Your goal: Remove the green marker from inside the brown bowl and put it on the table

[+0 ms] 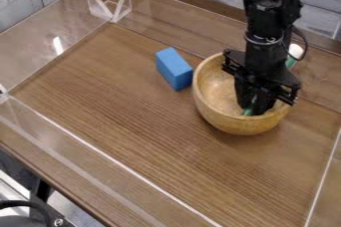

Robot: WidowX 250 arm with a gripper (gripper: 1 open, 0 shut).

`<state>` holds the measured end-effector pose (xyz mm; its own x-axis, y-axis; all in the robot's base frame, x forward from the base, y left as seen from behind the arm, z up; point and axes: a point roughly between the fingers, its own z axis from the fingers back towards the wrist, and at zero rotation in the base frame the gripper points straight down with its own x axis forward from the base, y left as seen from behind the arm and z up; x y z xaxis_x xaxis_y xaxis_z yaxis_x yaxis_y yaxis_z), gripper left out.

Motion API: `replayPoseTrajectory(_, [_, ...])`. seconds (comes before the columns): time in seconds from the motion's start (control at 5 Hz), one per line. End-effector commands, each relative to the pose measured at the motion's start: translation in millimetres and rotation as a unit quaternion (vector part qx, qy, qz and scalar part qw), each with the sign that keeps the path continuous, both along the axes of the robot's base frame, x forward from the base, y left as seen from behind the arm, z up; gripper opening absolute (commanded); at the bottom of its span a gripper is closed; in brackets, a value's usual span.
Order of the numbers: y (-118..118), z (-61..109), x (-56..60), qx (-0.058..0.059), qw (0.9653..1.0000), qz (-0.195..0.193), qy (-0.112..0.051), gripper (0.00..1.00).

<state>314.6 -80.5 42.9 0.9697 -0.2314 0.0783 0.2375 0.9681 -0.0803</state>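
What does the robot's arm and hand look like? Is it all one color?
Almost! The arm is black nearly all over, made of chunky pieces joined together, with a dark cable looping out beside it. The hand is black too, with a bumpy, uneven outline. The picture is too small to show any writing on them.
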Motion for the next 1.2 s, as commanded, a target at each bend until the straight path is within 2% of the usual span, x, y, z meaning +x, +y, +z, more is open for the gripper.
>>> replayPoseTrajectory(0.0, [-9,13.4,3.5,-0.011,0.9995,-0.010,-0.029,0.00])
replayPoseTrajectory(1.0, [-30,4.6,-10.8,-0.037,0.9984,-0.023,-0.035,0.00])
